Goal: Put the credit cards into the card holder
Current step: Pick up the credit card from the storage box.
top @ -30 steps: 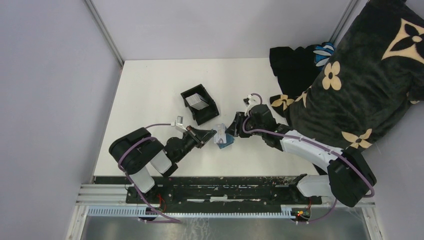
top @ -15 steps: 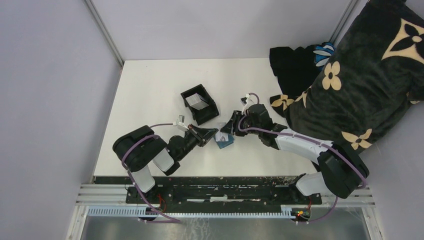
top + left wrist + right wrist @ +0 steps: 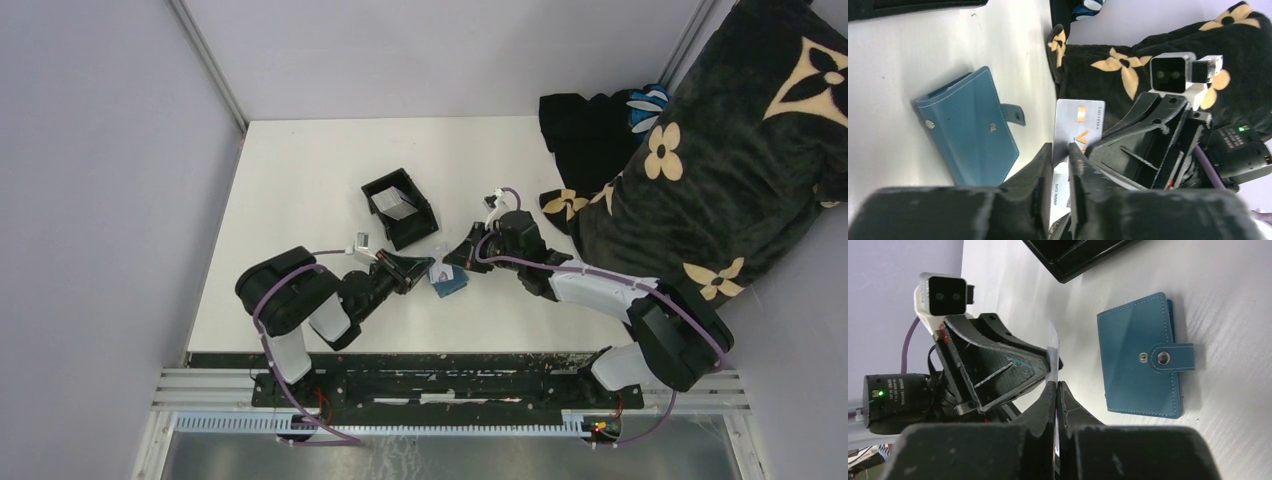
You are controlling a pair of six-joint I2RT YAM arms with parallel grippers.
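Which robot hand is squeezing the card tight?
The right gripper: its fingers are pressed shut on the edge of the credit card. The left gripper only straddles that card, with a small gap showing.

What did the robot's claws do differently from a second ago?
The right claw snapped shut on the credit card standing between both claws. The left claw looks to be loosening, though that is hard to tell. Both arms' elbows slid inward a little. The blue card holder and the black box stayed put.
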